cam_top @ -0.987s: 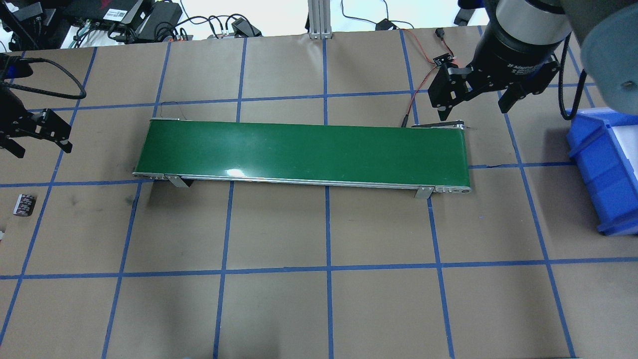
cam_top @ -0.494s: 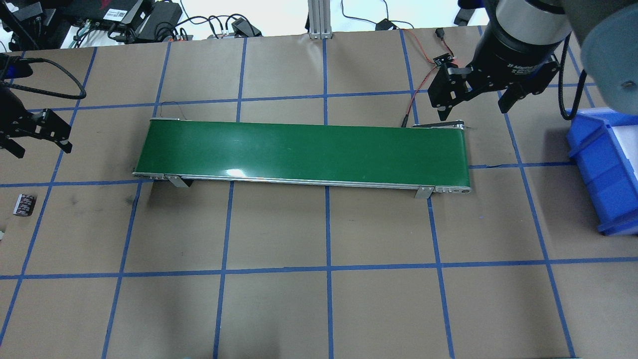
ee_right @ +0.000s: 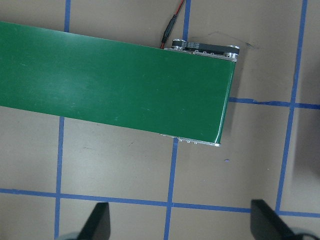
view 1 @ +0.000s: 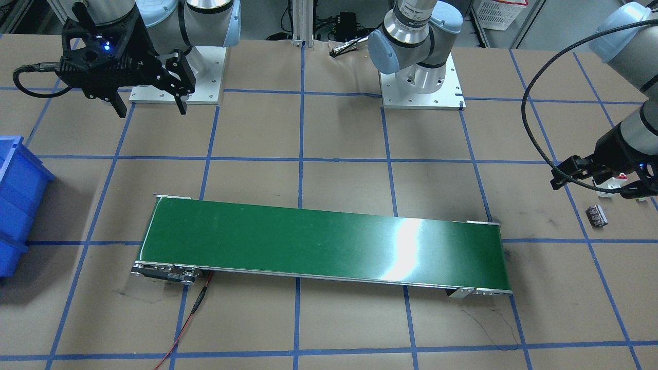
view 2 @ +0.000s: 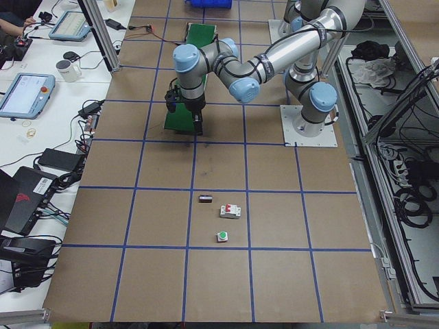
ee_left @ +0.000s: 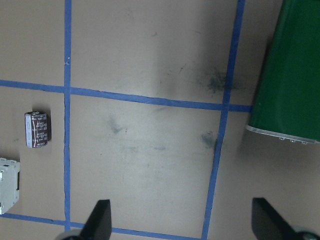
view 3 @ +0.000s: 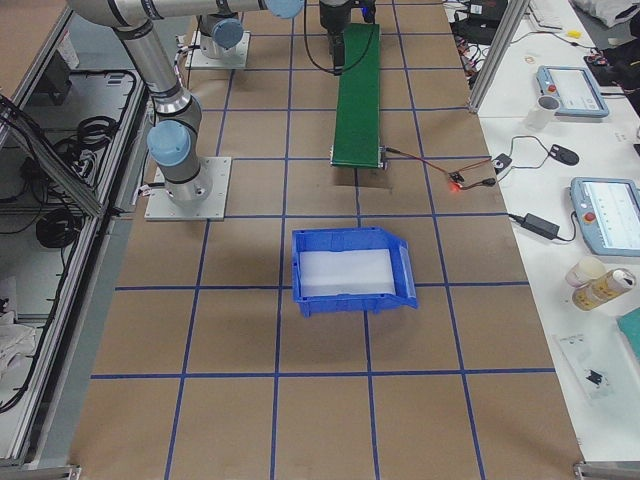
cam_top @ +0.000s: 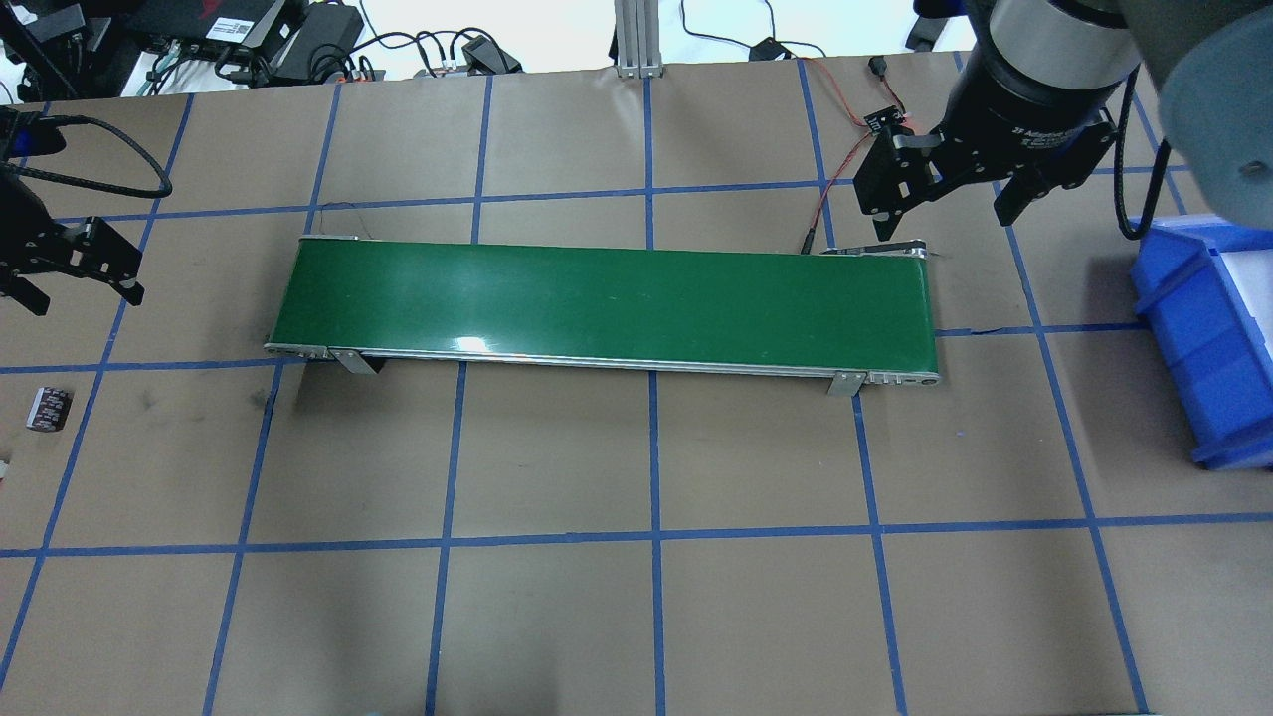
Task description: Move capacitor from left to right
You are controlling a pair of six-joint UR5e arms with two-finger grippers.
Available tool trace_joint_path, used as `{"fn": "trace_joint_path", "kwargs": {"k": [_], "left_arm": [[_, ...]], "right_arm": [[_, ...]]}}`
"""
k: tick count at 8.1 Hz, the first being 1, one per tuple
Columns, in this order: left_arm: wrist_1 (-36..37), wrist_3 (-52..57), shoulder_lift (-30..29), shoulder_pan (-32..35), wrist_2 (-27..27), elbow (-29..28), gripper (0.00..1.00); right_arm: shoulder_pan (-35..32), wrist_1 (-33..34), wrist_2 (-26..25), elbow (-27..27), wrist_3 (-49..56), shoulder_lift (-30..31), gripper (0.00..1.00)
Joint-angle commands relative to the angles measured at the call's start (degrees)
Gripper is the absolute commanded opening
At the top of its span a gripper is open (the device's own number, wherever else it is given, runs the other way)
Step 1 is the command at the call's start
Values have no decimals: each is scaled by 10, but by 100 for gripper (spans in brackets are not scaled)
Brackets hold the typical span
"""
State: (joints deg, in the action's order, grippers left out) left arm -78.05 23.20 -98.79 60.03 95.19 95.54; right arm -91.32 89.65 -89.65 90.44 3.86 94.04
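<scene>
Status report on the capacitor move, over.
Left gripper open, right gripper open, both holding nothing. Capacitor on the table, far left, ungrasped. White breaker close beside it; green conveyor lies mid-table.

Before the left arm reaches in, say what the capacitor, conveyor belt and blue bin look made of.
The capacitor wears a dark printed sleeve, probably plastic film. The conveyor belt is glossy green, probably rubber or PVC, given its glare streak. The blue bin looks moulded plastic: uniform colour.
</scene>
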Motion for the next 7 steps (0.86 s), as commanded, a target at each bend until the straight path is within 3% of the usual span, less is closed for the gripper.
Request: {"fn": "trace_joint_path", "kwargs": {"k": [1,7], "left_arm": [[0,0,0,0,0,0,100],[5,16,-15,-9,2,-1,100]], "right_arm": [[0,0,0,0,0,0,100],[0,0,0,0,1,0,100]]}}
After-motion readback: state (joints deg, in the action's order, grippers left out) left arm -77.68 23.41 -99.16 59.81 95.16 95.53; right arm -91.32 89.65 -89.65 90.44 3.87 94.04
